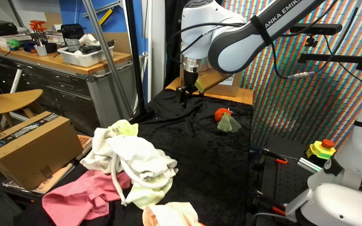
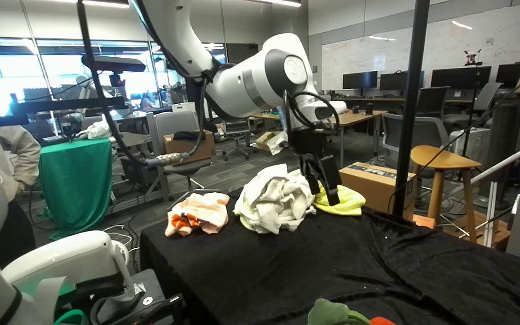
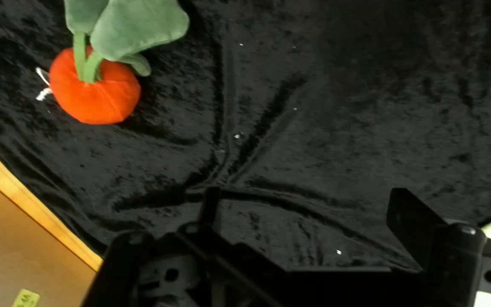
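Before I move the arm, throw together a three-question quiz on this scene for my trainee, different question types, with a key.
1. Which colour is the tabletop cloth under the leafy red-orange plush toy?
A) green
B) black
C) white

2. True or false: the gripper stands open and holds nothing.

3. Fill in: in an exterior view, the white cloth heap lies between the peach cloth and the ____ cloth.

Key:
1. B, black.
2. True; the jaws are well apart, with nothing gripped between them.
3. Yellow; the yellow cloth shows beside the white heap.
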